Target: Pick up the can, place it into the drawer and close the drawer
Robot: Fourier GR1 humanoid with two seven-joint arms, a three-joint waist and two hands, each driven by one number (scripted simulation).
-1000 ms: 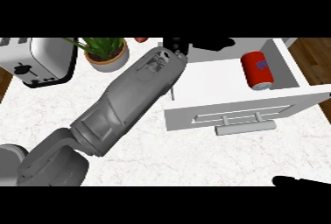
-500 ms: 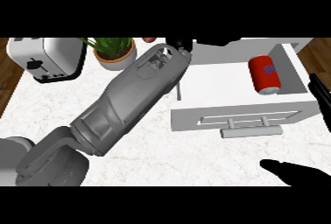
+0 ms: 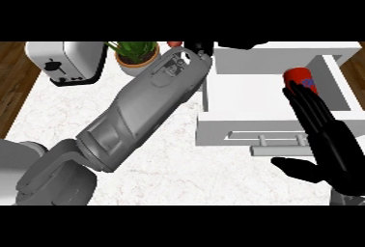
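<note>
The can (image 3: 298, 77) is lying in the open drawer (image 3: 242, 99) at two o'clock; I'm holding my right hand (image 3: 331, 140) straight-fingered beside it. Left hand (image 3: 200, 47) at twelve: cannot tell.

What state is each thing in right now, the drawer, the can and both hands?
drawer: open, pulled out
right hand: open, fingers straight, above the drawer's front
can: inside the drawer, partly behind that hand
left hand: beside the drawer's far end, mostly hidden

A silver and white toaster (image 3: 68, 62) stands at the upper left of the white marble surface (image 3: 164, 169). Just right of it is a green plant in a tan pot (image 3: 137, 59).
</note>
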